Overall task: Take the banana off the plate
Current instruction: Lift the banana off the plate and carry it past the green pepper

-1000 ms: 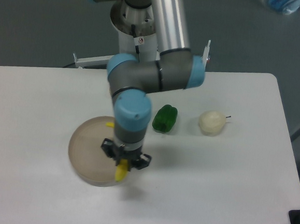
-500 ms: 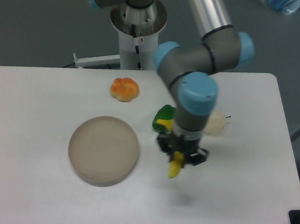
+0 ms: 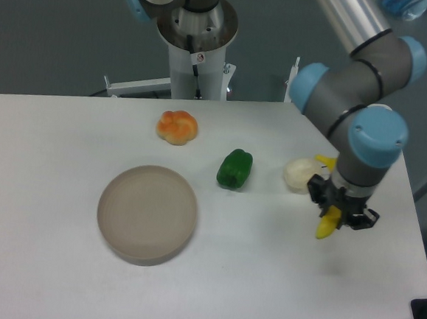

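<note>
The pincer (image 3: 340, 212) is clamped on the banana (image 3: 327, 225), which hangs roughly level at right of frame. The plate (image 3: 146, 213) lies well apart, lower left.

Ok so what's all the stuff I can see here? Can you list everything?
plate: one, beige-tan, round, left of middle on the table, nothing on it
banana: one, yellow, held in the gripper above the table's right side
green pepper: one, green, middle of the table
pale fruit: one, cream, right of the pepper
orange-yellow fruit: one, toward the back
table: one, white
arm: one, grey with blue joints
gripper: one, black, shut on the banana
</note>
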Controlling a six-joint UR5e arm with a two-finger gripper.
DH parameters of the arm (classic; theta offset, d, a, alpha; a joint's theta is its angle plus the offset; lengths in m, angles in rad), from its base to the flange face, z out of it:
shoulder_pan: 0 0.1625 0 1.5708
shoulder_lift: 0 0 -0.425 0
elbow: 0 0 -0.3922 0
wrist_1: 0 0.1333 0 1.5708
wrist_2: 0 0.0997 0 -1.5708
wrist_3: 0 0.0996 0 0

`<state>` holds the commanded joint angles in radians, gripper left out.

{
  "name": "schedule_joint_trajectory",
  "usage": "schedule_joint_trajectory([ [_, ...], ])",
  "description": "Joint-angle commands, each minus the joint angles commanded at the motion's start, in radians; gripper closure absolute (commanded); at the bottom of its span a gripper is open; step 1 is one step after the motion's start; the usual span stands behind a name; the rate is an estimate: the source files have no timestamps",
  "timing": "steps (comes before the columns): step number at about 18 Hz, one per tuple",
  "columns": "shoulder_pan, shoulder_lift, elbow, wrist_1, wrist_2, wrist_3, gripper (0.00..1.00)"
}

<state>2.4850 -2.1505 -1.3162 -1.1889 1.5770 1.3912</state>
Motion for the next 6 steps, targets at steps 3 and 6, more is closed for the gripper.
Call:
schedule_joint_trajectory([
  [3, -0.003, -0.017, 0.015, 0.002, -0.014, 0.020, 1.00],
  [6, -0.008, -0.017, 0.014, 0.002, -0.020, 0.020, 1.00],
])
